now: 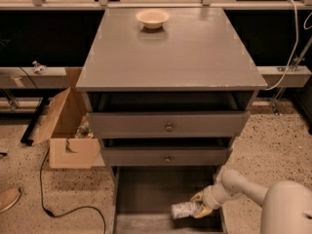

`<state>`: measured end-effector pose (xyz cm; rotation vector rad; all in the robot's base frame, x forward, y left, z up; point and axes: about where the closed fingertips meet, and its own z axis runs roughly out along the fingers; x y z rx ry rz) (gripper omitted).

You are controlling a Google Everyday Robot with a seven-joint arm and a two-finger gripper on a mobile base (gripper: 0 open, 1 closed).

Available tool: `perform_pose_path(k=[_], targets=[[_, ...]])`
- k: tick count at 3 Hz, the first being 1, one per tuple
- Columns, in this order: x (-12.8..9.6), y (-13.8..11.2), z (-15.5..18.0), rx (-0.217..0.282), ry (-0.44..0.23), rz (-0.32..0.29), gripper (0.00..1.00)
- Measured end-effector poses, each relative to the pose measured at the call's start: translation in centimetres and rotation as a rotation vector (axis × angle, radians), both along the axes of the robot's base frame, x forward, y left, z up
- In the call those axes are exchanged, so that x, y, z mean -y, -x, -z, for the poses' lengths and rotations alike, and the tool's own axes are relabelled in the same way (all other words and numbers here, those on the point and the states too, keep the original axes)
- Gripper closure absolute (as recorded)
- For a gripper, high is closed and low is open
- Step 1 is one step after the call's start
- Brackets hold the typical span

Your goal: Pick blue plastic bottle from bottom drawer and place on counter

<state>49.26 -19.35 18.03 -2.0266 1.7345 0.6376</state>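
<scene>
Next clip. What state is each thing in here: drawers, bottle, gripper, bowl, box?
bottom drawer: pulled out.
middle drawer: partly pulled out.
top drawer: partly pulled out.
blue plastic bottle: lying on its side in the bottom drawer, gripped at one end.
gripper: down in the bottom drawer, shut on the bottle.
counter: bottle not yet on it.
bowl: upright on the counter.
cardboard box: flaps open, on the floor.

No readable text showing anywhere; blue plastic bottle label showing pattern only, lying clasped in gripper, bottom drawer, near right.
</scene>
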Motion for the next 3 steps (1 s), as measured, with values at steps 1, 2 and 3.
perform_pose_path(k=[1,2,3], targets=[[2.7,-1.3,-7.6,0.026,0.013,0.035,1.00],[2.7,-1.3,-7.6,0.026,0.013,0.035,1.00],[4.1,-0.6,-10.4,0.040,-0.006,0.044,1.00]])
